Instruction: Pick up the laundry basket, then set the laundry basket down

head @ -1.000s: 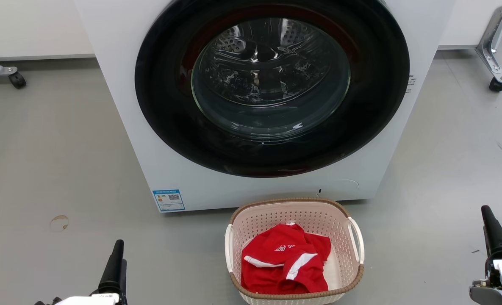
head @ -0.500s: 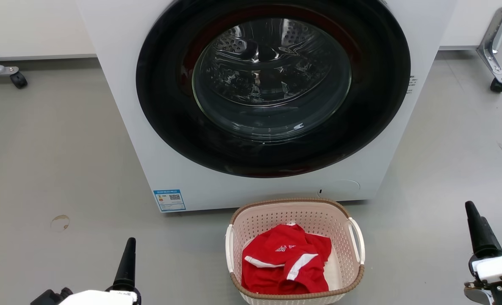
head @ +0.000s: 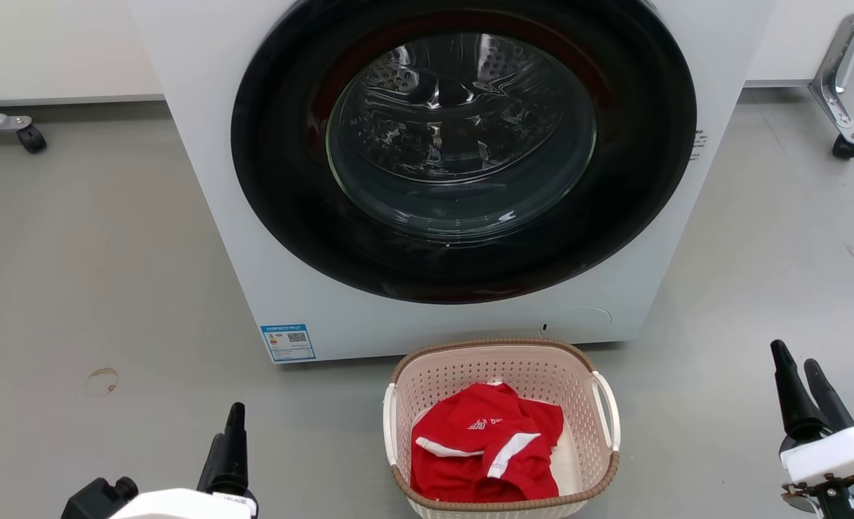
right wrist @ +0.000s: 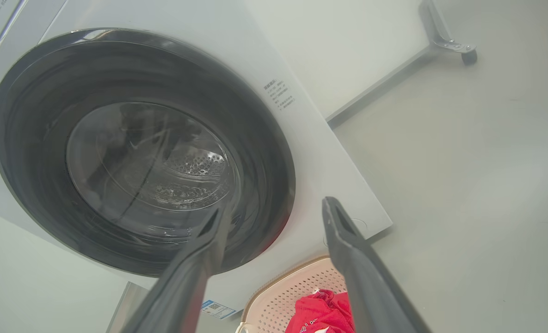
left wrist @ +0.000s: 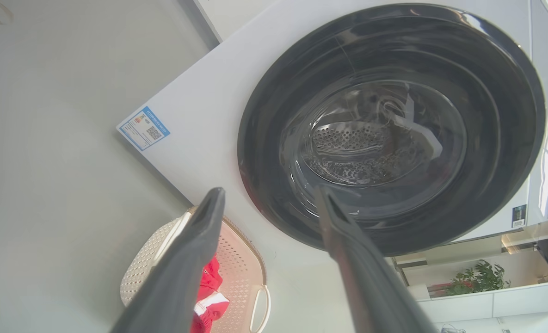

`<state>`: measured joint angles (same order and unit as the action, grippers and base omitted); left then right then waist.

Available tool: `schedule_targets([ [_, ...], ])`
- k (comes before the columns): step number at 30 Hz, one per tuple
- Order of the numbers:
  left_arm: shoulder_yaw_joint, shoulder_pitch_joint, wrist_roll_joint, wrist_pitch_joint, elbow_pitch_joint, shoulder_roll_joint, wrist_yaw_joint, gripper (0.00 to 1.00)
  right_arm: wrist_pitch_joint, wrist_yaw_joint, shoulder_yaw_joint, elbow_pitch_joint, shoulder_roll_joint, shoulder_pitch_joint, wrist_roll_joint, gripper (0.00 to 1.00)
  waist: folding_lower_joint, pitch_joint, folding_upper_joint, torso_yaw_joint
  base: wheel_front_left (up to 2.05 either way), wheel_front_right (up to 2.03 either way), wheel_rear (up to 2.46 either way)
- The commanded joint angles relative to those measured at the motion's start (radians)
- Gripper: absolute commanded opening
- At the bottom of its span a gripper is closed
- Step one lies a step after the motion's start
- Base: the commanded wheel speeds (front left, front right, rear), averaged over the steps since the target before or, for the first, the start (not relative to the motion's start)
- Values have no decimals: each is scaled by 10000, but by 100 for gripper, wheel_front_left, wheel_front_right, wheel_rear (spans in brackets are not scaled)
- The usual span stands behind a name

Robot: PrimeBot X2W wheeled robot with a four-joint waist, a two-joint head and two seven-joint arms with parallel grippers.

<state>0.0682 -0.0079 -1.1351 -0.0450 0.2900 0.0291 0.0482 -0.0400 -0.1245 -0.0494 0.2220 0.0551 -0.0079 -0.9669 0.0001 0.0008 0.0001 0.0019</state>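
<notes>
The laundry basket (head: pixel 529 371) is cream with a brown woven rim and white side handles. It stands on the grey floor just in front of the washer (head: pixel 275 274) and holds a red garment (head: pixel 484 450). My left gripper (head: pixel 226 424) hangs open at the lower left, well to the left of the basket, with nothing between its fingers. My right gripper (head: pixel 794 355) is open at the lower right, a good way right of the basket. The left wrist view has the left gripper (left wrist: pixel 270 192) open to the left of the basket (left wrist: pixel 239 259). In the right wrist view the right gripper (right wrist: pixel 274 208) is open to the right of the basket (right wrist: pixel 297 282).
The washer's dark round door (head: pixel 463 144) is shut right behind the basket. Wheeled frame legs stand at the far left (head: pixel 30 137) and far right (head: pixel 843 144). A brown ring stain (head: pixel 101 380) marks the floor. Open floor lies on both sides of the basket.
Both grippers have drifted inward toward the basket, the left one to the right and the right one to the left. The basket has not moved.
</notes>
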Motion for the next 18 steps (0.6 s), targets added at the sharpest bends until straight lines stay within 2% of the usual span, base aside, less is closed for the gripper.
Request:
schedule_targets([
  [1, -38, -528, 312, -111, -299, 108, -45, 100, -167, -30, -113, -303, 333, -249, 337, 100, -1, -4, -1, 3, 0, 0, 0],
  [18, 279, -539, 2009, -582, -220, 132, -150, 100, -637, -38, -655, -348, 481, -129, 2228, 100, -1, -159, -1, 3, 0, 0, 0],
])
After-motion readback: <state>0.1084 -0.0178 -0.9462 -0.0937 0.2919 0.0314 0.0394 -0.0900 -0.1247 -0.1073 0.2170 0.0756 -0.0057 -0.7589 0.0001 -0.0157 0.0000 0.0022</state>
